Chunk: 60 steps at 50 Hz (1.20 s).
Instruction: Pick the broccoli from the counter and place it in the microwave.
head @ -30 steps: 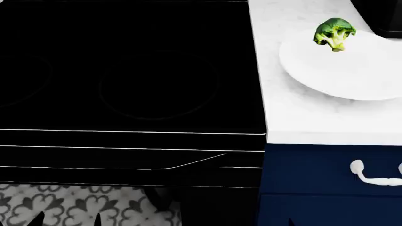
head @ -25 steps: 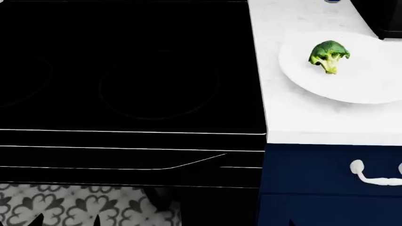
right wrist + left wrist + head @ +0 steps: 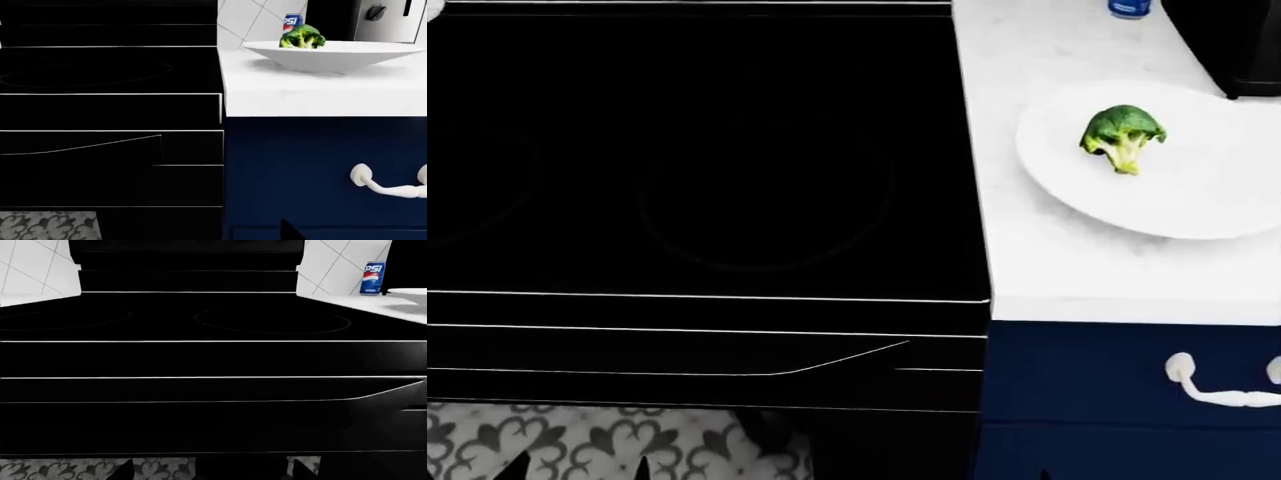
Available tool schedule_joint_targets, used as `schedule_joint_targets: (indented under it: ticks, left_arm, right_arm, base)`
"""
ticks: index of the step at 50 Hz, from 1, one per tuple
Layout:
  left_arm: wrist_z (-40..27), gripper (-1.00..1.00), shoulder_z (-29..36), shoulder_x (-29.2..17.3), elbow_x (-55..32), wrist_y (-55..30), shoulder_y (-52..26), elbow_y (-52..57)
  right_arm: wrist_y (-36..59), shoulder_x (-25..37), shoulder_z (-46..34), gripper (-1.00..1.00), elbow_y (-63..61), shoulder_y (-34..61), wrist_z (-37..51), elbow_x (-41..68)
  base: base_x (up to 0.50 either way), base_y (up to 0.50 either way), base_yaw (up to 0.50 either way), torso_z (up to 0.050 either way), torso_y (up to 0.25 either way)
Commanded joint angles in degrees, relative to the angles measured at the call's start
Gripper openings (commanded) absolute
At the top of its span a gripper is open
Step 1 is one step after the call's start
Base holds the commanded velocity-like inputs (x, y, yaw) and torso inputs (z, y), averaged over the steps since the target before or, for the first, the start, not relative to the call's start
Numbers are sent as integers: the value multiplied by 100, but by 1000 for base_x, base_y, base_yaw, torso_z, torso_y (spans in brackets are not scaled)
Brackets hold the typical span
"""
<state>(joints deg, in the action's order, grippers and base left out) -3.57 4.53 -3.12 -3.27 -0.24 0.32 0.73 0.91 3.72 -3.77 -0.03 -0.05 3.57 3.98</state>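
The broccoli (image 3: 1121,135) lies on a white plate (image 3: 1214,195) that rests on the counter (image 3: 1054,260), at about two o'clock in the head view. Its dark crown points toward eleven o'clock and its pale stalk toward five. The plate sits just to the right of the black stovetop (image 3: 694,160), which fills the head view from nine to twelve o'clock. A blue can (image 3: 1129,8) stands on the counter at one o'clock, beyond the plate, and a dark appliance (image 3: 1234,40) sits at the far corner just beside the plate's rim.

In the right wrist view the broccoli (image 3: 301,38) shows above the plate's edge (image 3: 333,55), with the can (image 3: 292,22) behind it and the counter (image 3: 320,95) over a navy cabinet (image 3: 320,170) with a white handle (image 3: 390,182). The left wrist view faces the stovetop (image 3: 200,320), with the can (image 3: 373,278) off at two o'clock.

Neither gripper's fingers show clearly in any view, so whether each is open or closed cannot be told.
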Motion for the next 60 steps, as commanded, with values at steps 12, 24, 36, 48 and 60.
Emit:
schedule_joint_targets:
  ticks: [12, 24, 36, 48, 60]
  left_arm:
    - [-101, 100, 214, -194, -259, -117, -86, 68]
    - [-191, 100, 321, -277, -288, -77, -198, -50]
    - [-509, 100, -317, -1006, -1384, -3239, -735, 3766]
    - [-636, 100, -993, -1754, -2129, -4902, -1950, 4836]
    - [-799, 100, -990, -1763, -2126, -5024, -1876, 5012]
  right_arm:
    - [39, 145, -181, 100, -1, 87, 181, 180]
    - [1, 225, -290, 100, 135, 191, 251, 215]
    - [3187, 997, 165, 100, -3908, 747, 518, 921]
    - [6093, 1247, 841, 100, -5749, 2125, 658, 2141]
    - [5934, 1390, 786, 100, -5570, 1904, 679, 2121]
  base:
    - [0, 0, 0, 50, 0]
    - [0, 0, 0, 50, 0]
    - [0, 0, 0, 8, 0]
    - [0, -13, 0, 0, 0]
    - [0, -475, 0, 0, 0]
